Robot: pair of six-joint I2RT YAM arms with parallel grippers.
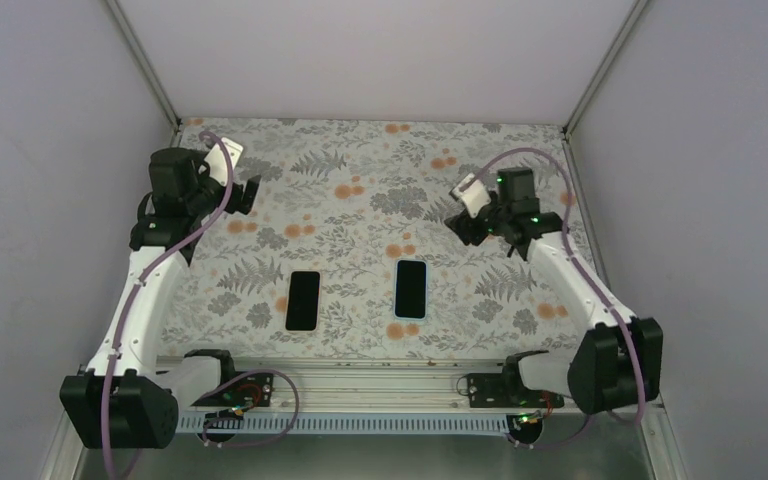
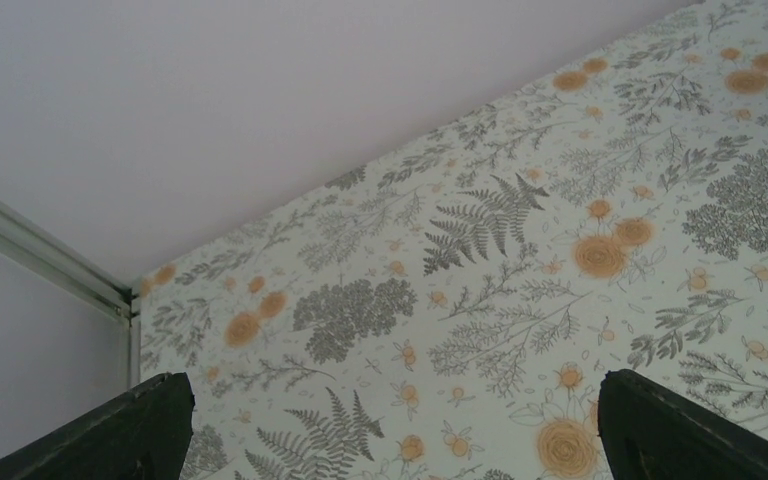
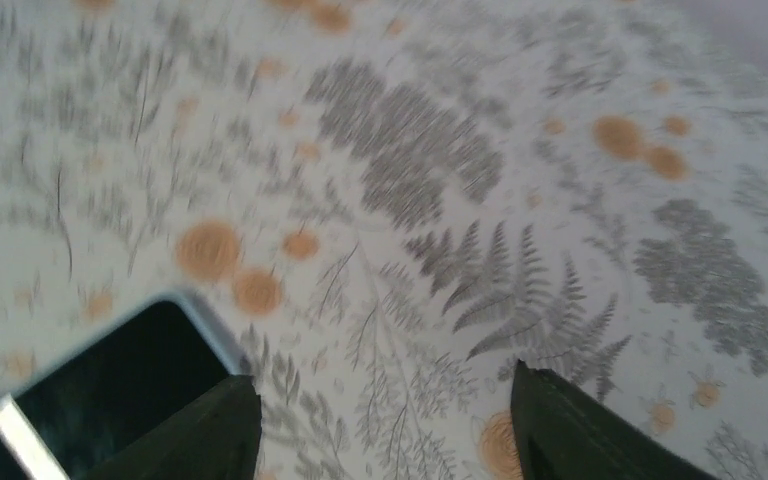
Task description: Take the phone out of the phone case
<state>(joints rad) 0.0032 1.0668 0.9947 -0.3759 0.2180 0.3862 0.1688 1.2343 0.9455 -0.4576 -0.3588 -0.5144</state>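
Note:
Two flat dark rectangles lie side by side on the flowered cloth near the front. The right one (image 1: 411, 288) has a pale rim like a case around a black face; its corner shows in the right wrist view (image 3: 110, 395). The left one (image 1: 303, 300) is black with a thin pale rim. I cannot tell which is the phone and which the case. My left gripper (image 1: 250, 193) is open and empty, raised over the far left of the table (image 2: 392, 400). My right gripper (image 1: 457, 228) is open and empty, raised beyond and right of the right-hand slab (image 3: 382, 385).
The flowered cloth (image 1: 360, 180) covers the table inside pale walls on three sides. A metal rail (image 1: 360, 378) with the arm bases runs along the near edge. The back left corner post shows in the left wrist view (image 2: 50, 262).

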